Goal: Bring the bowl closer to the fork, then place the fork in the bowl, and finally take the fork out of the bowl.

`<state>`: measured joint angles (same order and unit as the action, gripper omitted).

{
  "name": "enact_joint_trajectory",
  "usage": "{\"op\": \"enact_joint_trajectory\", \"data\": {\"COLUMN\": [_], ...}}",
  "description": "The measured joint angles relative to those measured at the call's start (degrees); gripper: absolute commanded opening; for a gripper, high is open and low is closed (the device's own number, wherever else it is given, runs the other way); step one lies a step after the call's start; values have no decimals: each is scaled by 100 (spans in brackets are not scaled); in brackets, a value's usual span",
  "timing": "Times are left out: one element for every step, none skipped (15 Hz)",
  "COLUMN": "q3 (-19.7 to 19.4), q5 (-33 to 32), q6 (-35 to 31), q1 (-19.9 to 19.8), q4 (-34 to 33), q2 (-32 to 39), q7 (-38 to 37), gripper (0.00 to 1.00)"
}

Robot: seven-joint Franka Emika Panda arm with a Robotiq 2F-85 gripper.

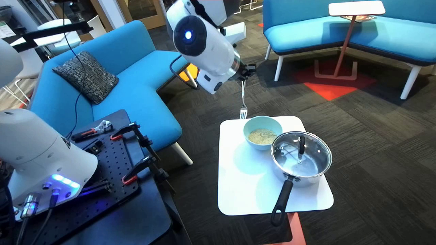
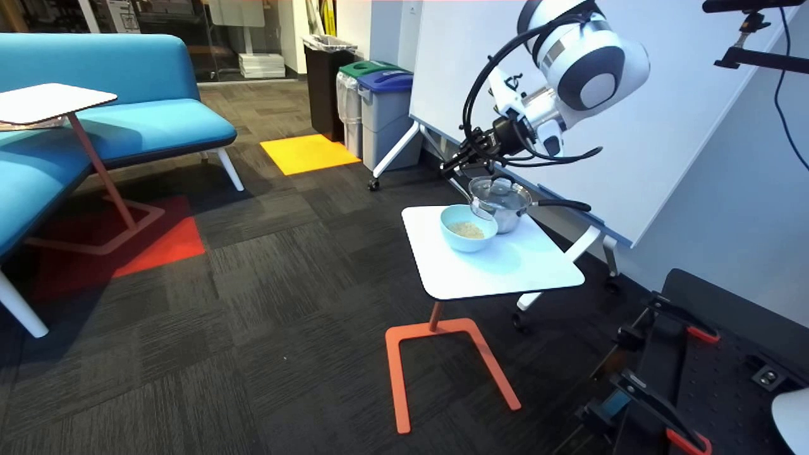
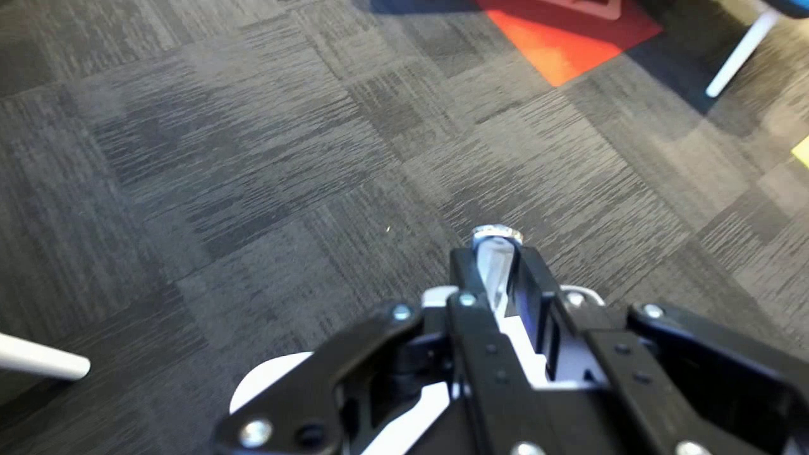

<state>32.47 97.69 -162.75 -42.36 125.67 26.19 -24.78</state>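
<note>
While the fingers (image 3: 537, 273) pinch the fork (image 1: 243, 98) — silvery, tines downward — a pale-blue bowl (image 1: 262, 122), mottled beige low inside.

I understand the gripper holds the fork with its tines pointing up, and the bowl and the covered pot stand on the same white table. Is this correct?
Not quite: the gripper holds the fork with its tines pointing down, as an exterior view shows. The bowl and covered pot do stand on the same white table.
</note>
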Motion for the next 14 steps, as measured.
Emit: {"op": "enact_joint_trajectory", "data": {"q3": [-6,-20,-288,-721,-987,-1089,-1111,-1321,-1756,-2171,-2530,-2827,-3070,-3275], "q5": [443,841,935,922,921,921,921,921,939,967,987,1018,1054,1110], "q6": [275,555,793,939,985,986,985,1081,1305,1546,1771,1984,2198,2408], "q1": [-164,-317,-202,134,393,567,672,896,1270,1592,1846,2016,2126,2192], "q4": [29,81,113,103,77,59,58,47,25,5,-21,-40,-55,-71], "q2": [-31,-39,-48,-67,-75,-88,-120,-142,-141,-133,-106,-73,-34,16], "q7": [499,987,1125,1072,1022,955,893,824,718,617,505,411,377,341], "gripper": [5,19,19,19,19,5,5,5,5,5,5,5,5,5]}}
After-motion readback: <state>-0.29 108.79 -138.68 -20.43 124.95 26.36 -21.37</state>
